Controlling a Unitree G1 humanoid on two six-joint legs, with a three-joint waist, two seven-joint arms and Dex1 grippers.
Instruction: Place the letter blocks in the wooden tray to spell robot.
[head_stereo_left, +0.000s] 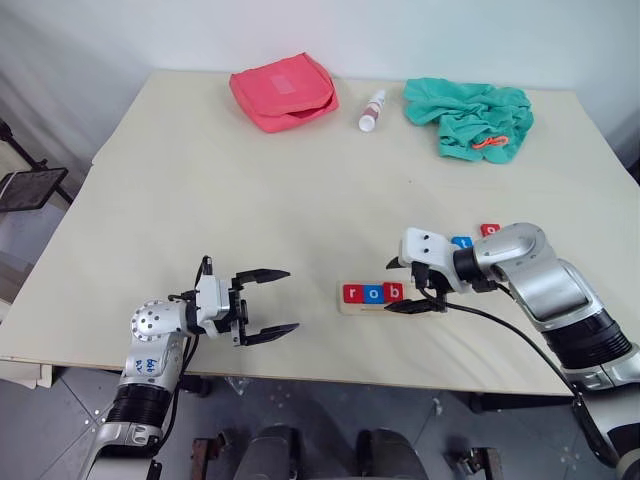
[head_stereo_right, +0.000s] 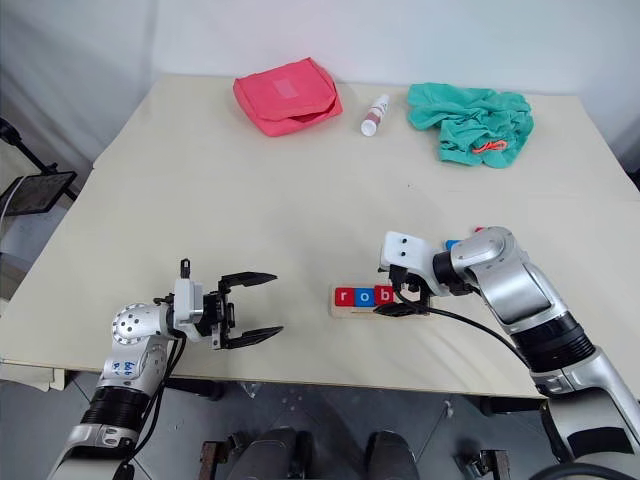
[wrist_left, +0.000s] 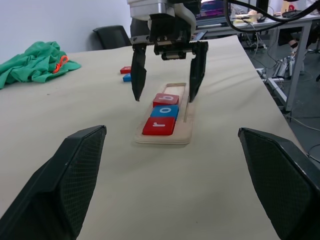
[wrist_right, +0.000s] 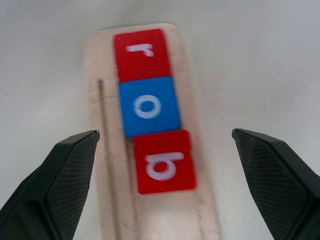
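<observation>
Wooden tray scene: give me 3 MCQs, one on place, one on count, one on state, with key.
1. Where do the two loose letter blocks lie?
A. on the table behind the right gripper
B. on the red pouch
C. under the green cloth

2. How many blocks sit in the wooden tray?
A. one
B. three
C. five

3. How are the right gripper's fingers?
A. shut on a block
B. shut on nothing
C. open over the tray

Key:
1 A: the two loose letter blocks lie on the table, behind the right gripper.
2 B: red r, blue o and red b fill one end of the wooden tray.
3 C: the fingers straddle the tray, holding nothing.
</observation>
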